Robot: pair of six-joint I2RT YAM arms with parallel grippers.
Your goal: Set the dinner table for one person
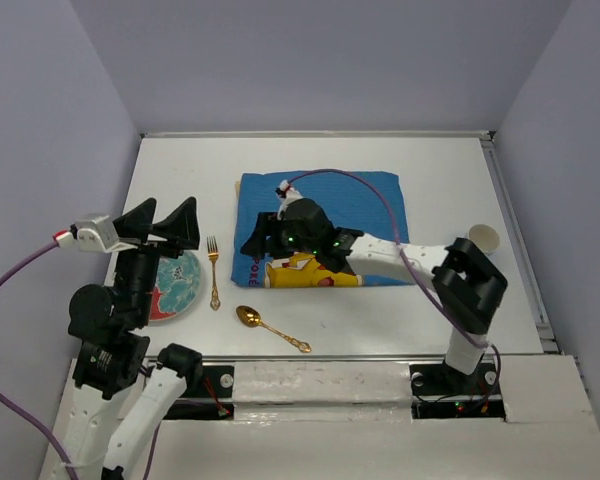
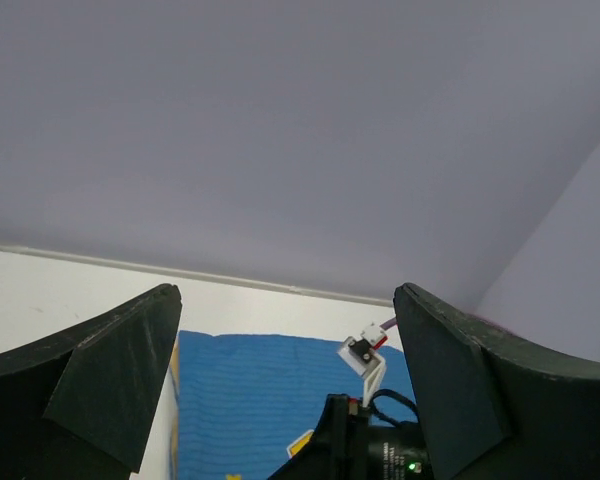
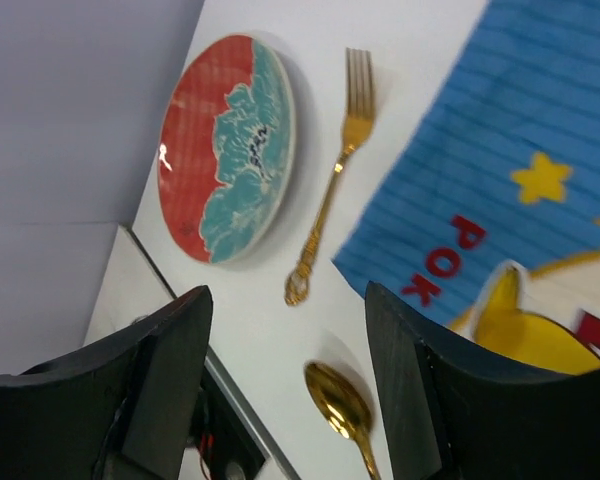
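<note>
- Dinner table (image 1: 180,170): large white matte top, filling the floor of the pale-walled enclosure, both arm bases at its near edge.
- Blue placemat (image 1: 360,195) with a yellow print and red letters: lying flat on the table around the middle, toward the far side.
- Red-and-teal patterned plate (image 1: 183,282): on the table's left side, partly hidden by the left arm in the overhead view.
- Gold fork (image 1: 214,270): just right of the plate, between it and the placemat, tines toward the far edge.
- Gold spoon (image 1: 270,328): near the front edge, lying at a slant, bowl to the left, apart from the fork.
- Small pale cup (image 1: 483,238): at the right side, close beside the right arm's elbow.
- Left gripper (image 1: 169,203): raised above the plate, fingers (image 2: 120,370) spread wide, nothing between them, pointed toward the back wall.
- Right gripper (image 1: 252,238): stretched leftward over the placemat's left part, fingers (image 3: 170,350) parted with nothing pinched, above the cloth's edge, with fork, plate and spoon in its wrist view.
</note>
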